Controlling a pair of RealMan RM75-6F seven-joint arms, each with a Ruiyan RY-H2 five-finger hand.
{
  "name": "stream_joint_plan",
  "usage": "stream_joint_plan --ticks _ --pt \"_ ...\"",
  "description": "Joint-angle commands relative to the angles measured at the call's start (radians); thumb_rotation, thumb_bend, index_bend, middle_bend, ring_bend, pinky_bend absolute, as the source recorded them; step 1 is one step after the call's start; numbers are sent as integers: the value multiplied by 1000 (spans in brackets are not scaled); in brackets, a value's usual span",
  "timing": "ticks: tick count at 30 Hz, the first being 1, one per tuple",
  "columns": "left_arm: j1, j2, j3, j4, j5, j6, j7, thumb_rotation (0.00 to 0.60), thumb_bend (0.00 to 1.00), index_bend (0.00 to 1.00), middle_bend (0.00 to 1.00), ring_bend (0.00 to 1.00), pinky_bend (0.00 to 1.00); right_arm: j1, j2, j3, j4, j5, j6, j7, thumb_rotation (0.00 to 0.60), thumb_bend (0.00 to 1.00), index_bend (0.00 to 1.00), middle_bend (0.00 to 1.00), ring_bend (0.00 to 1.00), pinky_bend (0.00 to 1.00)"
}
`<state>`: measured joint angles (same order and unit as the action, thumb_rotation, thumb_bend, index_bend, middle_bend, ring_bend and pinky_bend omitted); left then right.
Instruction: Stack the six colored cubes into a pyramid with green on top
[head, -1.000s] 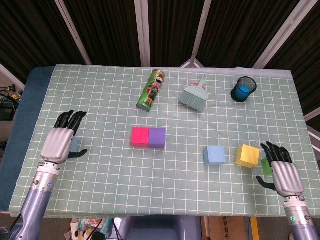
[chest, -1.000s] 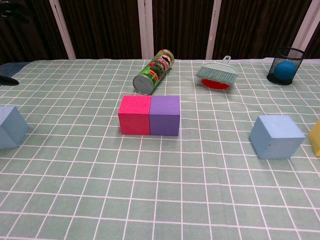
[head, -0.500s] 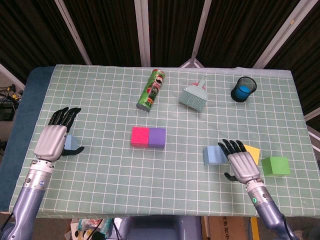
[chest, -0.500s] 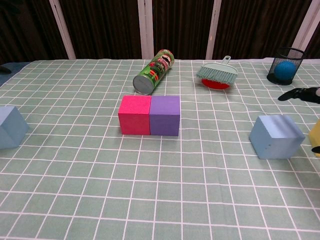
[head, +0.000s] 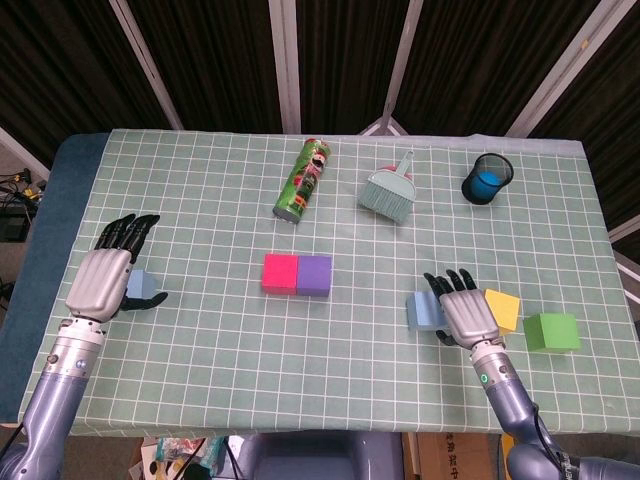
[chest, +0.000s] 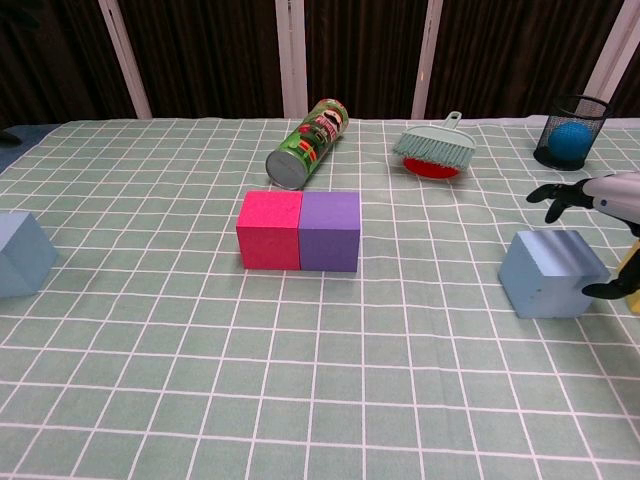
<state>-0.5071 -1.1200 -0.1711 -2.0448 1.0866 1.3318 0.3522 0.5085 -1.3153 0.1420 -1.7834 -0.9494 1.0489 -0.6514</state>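
A pink cube (head: 279, 273) (chest: 269, 231) and a purple cube (head: 314, 275) (chest: 330, 231) sit side by side, touching, mid-table. My right hand (head: 468, 315) (chest: 600, 205) hovers open over the right side of a light blue cube (head: 424, 311) (chest: 551, 273), fingers spread, holding nothing. A yellow cube (head: 503, 308) lies just right of that hand, and a green cube (head: 551, 332) further right. My left hand (head: 100, 279) is open above another light blue cube (head: 136, 285) (chest: 22, 254) at the table's left side.
A green chip can (head: 302, 180) (chest: 306, 143) lies on its side behind the pink and purple cubes. A teal hand brush (head: 389, 189) (chest: 437, 150) and a black mesh cup holding a blue ball (head: 486, 178) (chest: 570, 132) stand at the back right.
My right hand has swept left from the table's right edge, uncovering the green cube, and now hangs over the light blue cube. My left hand has shifted slightly left.
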Motion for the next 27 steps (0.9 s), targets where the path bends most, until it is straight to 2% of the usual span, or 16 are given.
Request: stream_joint_plan --ticks 1,11,18,27 --pt "0 -1 -1 1 -2 -3 1 600 97 0 56 15 29 13 -5 0 15 21 -12 -4 600 271 0 261 117 0" --pt "4 -8 -9 8 -9 -9 2 600 96 0 56 15 30 45 -21 -4 33 58 -35 29 600 271 0 302 166 3" --pt "7 -9 -14 9 -7 -10 -3 600 97 0 56 15 29 54 -40 -3 52 26 -32 81 600 287 0 442 292 52" --pt "12 -6 -21 4 -2 -7 -4 600 97 0 56 15 30 80 -58 17 67 51 -35 111 600 296 0 447 298 52"
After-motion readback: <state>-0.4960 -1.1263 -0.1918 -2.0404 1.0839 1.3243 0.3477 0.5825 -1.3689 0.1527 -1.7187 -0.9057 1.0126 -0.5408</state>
